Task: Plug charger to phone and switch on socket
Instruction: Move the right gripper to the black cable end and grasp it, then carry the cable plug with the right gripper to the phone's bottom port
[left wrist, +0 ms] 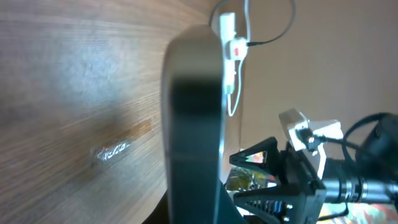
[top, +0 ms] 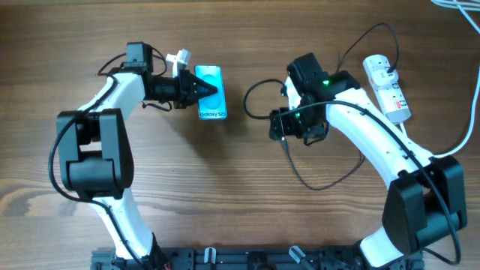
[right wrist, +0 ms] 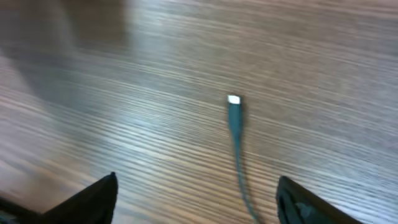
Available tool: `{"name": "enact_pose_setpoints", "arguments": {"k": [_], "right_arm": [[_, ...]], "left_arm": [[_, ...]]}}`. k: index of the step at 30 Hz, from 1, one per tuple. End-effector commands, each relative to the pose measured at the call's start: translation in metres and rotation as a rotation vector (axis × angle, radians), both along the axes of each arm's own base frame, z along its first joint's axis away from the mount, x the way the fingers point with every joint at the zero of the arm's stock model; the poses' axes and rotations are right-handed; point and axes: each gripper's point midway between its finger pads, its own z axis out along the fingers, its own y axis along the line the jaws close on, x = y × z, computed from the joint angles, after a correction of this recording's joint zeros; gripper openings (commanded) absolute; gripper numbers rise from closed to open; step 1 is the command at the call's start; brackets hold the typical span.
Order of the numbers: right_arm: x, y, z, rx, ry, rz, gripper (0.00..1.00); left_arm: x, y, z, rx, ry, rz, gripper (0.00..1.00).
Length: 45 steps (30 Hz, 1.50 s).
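The phone (top: 211, 91), teal screen up with a white "Galaxy S25" strip, is held up off the table at centre left. My left gripper (top: 199, 88) is shut on its left edge. In the left wrist view the phone (left wrist: 193, 112) is a dark slab between the jaws (left wrist: 200, 214). My right gripper (top: 285, 136) is open and empty, hovering over the charger's black cable (top: 319, 185). The right wrist view shows the connector tip (right wrist: 234, 99) on the wood ahead of the open jaws (right wrist: 198, 199). The white plug (top: 383, 69) sits in the socket (top: 396, 99) at the far right.
The socket's thick white cord (top: 466, 139) runs off the right edge. The black cable loops (top: 251, 97) between the phone and the right arm. The socket (left wrist: 230, 46) and the right arm's gripper (left wrist: 280, 186) show beyond the phone in the left wrist view.
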Motion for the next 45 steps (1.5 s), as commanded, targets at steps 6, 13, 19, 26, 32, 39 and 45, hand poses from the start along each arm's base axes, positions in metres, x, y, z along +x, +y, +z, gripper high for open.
{"name": "enact_pose_setpoints", "arguments": {"k": [6,13,19,26,32,39,45], "right_arm": [[-0.062,-0.024,-0.09,-0.113,0.096,0.039,0.6],[-0.029,-0.046,-0.111,-0.301,-0.15,-0.039,0.19],[-0.019,-0.04,-0.11,-0.275,-0.195,-0.019,0.35],[-0.019,-0.032,-0.115,-0.227,-0.211,0.006,0.31],[-0.025,-0.031,-0.116,-0.216,-0.186,0.012,0.06],[-0.037,-0.029,-0.118,-0.192,-0.129,0.024,0.34],[-0.034,-0.027,-0.117,-0.187,-0.148,0.052,0.04]], "left_arm": [[-0.003,-0.022,-0.006,0.039,0.045,-0.011,0.04],[-0.003,-0.021,-0.007,0.045,0.043,-0.008,0.04],[-0.003,-0.021,-0.007,0.045,0.043,-0.008,0.04],[-0.003,-0.021,-0.007,0.045,0.044,-0.008,0.04],[-0.003,-0.021,-0.007,0.045,0.044,-0.008,0.04],[-0.003,-0.021,-0.007,0.045,0.044,-0.008,0.04],[-0.003,-0.021,-0.007,0.044,0.044,-0.008,0.04]]}}
